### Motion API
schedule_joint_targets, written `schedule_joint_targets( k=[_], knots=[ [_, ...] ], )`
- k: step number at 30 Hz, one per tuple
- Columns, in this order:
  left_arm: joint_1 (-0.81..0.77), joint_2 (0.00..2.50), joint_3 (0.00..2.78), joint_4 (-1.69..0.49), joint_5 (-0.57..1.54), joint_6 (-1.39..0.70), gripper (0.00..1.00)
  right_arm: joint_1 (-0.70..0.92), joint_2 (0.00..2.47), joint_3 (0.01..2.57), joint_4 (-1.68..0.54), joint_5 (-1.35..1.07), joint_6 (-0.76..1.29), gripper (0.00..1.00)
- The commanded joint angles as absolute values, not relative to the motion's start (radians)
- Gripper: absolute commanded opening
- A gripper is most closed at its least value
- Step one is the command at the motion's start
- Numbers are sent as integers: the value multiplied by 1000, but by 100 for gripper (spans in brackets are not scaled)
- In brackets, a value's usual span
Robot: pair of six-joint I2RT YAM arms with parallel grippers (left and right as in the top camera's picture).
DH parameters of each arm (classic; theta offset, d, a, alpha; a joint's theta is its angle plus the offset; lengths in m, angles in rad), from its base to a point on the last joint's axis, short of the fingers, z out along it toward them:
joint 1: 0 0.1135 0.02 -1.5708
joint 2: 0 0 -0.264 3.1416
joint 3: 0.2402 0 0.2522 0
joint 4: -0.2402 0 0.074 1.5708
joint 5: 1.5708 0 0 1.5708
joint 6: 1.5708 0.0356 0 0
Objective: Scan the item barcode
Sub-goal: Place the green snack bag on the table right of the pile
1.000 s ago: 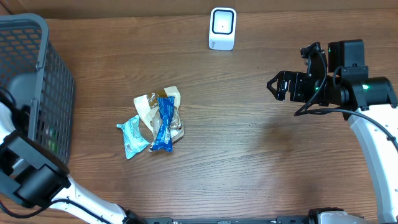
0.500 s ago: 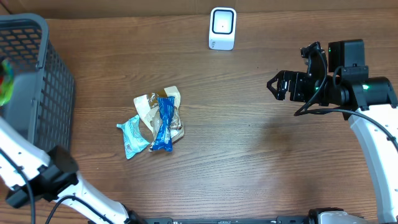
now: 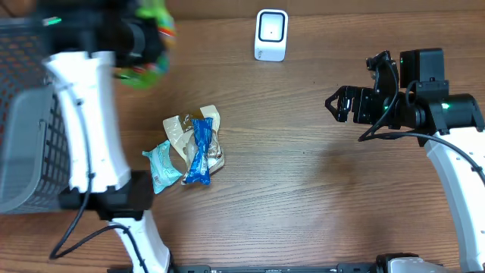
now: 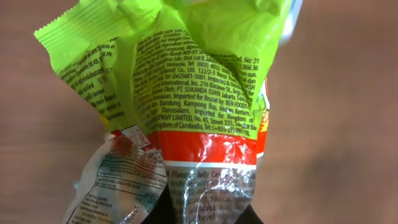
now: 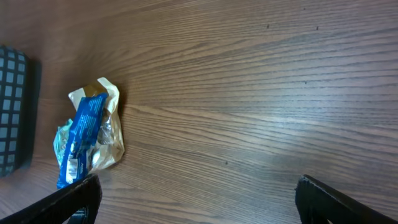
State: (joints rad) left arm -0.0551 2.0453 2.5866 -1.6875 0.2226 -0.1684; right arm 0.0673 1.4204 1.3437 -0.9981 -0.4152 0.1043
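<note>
Since the left fingers (image 4: 160, 214), clenched on the packet (image 4: 186, 81), swung out of the basket (image 3: 23, 98), the scanner (image 3: 271, 34) is close. The right fingers (image 5: 68, 199) stay released.

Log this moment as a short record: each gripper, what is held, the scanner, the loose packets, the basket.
left gripper: shut on the green packet
green packet: crinkled, small print facing the wrist camera; no barcode shows there
right gripper: open, holding nothing
scanner: white, upright at the far side, right of the green packet
loose packets: small pile right of the basket, a blue one on top
basket: grey mesh, at the left side
task state: green packet not yet in front of the scanner
</note>
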Motion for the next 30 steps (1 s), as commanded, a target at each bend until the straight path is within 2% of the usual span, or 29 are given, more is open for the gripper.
schedule_joint_targets(
  k=[1, 4, 9, 16, 18, 19, 21, 26, 30],
  knots=[
    [-184, 2025, 2387, -1679, 167, -210, 4, 72, 1416, 1359, -989, -420, 104, 100],
    [-267, 2025, 2182, -1618, 152, -269, 4, 72, 1416, 1359, -976, -421, 104, 100],
    [-399, 2025, 1838, -1378, 196, -342, 4, 72, 1416, 1359, -971, -421, 104, 100],
    [-473, 2025, 1620, -1203, 192, -428, 6, 72, 1416, 1359, -977, -421, 104, 100],
    [-476, 2025, 1611, -1204, 192, -427, 27, 72, 1416, 1359, -977, -421, 104, 100],
    [-476, 2025, 1610, -1207, 192, -426, 49, 72, 1416, 1359, -976, -421, 104, 100],
    [-471, 2025, 1616, -1206, 201, -426, 66, 72, 1416, 1359, -976, -421, 105, 100],
    [-434, 2025, 1692, -1245, 258, -402, 69, 72, 1416, 1359, -974, -437, 108, 100],
    [-377, 2025, 1877, -1336, 256, -371, 70, 72, 1419, 1359, -952, -501, 150, 100]
  ],
)
